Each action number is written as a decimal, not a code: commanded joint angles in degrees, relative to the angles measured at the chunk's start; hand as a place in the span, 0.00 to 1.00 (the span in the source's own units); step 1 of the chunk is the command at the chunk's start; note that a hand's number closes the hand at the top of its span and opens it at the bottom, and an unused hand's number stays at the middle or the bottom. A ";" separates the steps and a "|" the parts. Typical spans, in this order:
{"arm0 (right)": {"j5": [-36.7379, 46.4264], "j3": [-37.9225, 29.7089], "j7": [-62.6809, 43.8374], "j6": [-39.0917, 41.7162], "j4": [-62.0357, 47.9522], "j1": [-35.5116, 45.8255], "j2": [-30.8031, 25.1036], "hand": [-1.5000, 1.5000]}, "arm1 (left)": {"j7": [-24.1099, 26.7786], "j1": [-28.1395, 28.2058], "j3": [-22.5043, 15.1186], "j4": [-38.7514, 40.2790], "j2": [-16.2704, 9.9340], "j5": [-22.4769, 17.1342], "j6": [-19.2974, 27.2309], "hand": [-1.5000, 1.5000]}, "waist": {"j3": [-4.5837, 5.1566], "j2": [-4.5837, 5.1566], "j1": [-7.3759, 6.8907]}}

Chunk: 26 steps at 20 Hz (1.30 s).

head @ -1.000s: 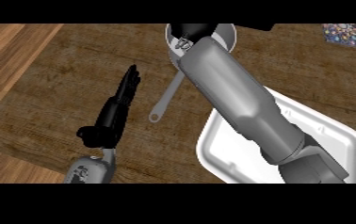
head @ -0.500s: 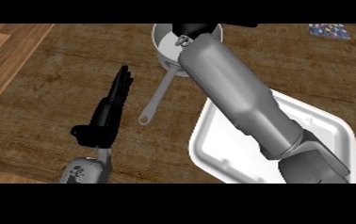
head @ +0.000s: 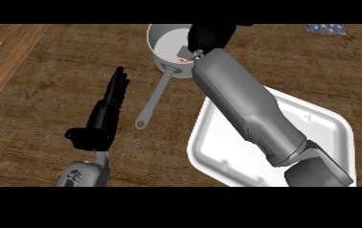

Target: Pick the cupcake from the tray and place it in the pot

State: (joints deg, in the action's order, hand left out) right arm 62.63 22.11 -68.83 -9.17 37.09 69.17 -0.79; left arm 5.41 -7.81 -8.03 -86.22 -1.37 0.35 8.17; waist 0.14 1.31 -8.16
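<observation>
Right hand over the pot at the counter's far edge, fingers curled downward, cupcake partly visible inside the pot, grip impossible to tell, white tray near right, bare wood left, left hand flat with straight fingers beside the pot's handle

You see two forearms with smooth grey shells, each ending in a black hand. The right forearm is a long, rounded grey block that meets a darker grey segment toward the elbow, and its right hand is glossy black. The left hand is slim and black, joined to a grey wrist piece bearing small dark markings.
</observation>
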 commanded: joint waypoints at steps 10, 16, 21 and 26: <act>-13.76 -0.94 -5.53 -17.63 -0.09 -10.52 0.75 0.00 | 1.69 2.65 1.11 -0.53 -0.57 -0.37 0.06 0.50 | -0.16 -0.41 1.67; -7.41 -3.41 0.34 -35.81 5.28 -7.72 0.75 0.00 | 0.79 2.53 1.48 -0.67 -0.27 -0.17 1.00 0.50 | -0.24 -0.73 3.71; -6.48 -4.27 0.80 -50.01 8.90 -12.58 0.76 0.00 | -0.37 2.26 2.49 -1.37 -0.78 -0.48 1.40 0.50 | -0.21 -1.28 4.85; -4.70 -2.91 -1.23 -59.69 8.35 -17.13 0.77 0.00 | -0.69 3.24 2.66 -2.40 -1.31 -0.20 1.51 0.50 | -0.15 -1.33 5.68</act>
State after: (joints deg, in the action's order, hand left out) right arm 56.37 17.54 -61.43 -56.32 44.69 55.03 -0.43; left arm 5.86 -4.69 -5.10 -87.85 -2.82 -0.43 8.97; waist -0.02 0.20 -3.34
